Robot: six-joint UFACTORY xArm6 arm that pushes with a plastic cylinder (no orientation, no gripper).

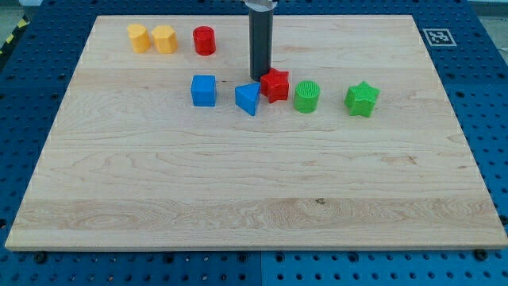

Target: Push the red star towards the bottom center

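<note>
The red star lies on the wooden board, above the middle. My tip stands at the star's upper left edge, touching or nearly touching it. The rod rises from there to the view's top. A blue triangular block lies just left of and below the star, close to it. A green cylinder lies just right of the star.
A blue cube lies left of the blue triangular block. A green star lies at the right. A red cylinder and two yellow blocks lie near the top left. An AprilTag marker sits beyond the board's top right corner.
</note>
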